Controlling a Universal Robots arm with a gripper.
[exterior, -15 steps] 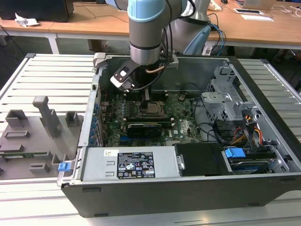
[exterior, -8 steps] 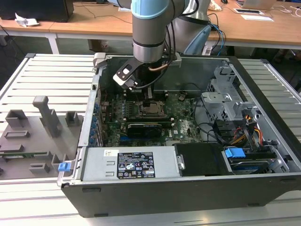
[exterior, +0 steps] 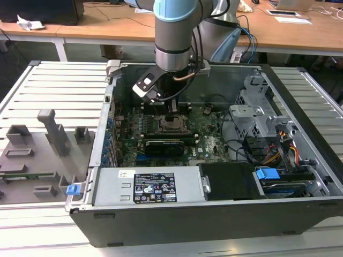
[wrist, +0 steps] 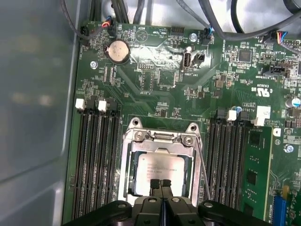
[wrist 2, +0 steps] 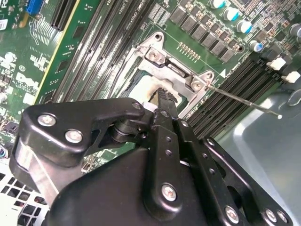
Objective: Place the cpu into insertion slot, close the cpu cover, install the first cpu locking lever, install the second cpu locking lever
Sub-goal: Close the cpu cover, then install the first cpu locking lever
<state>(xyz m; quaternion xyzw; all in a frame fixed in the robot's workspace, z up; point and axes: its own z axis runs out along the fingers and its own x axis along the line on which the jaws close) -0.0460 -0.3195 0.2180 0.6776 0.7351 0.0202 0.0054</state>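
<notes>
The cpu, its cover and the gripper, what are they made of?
The cpu looks like metal on top: pale silver, dull, with print. The cpu cover seems thin steel: grey, brighter, catching light along its edges. The gripper is matte black, perhaps plastic or coated metal, I cannot tell which; its screws shine like steel.

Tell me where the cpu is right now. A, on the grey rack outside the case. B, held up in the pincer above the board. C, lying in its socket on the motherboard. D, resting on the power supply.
C: in the first wrist view the cpu lies flat inside the metal-framed socket on the motherboard, with the pincer shut over one edge of it.
</notes>
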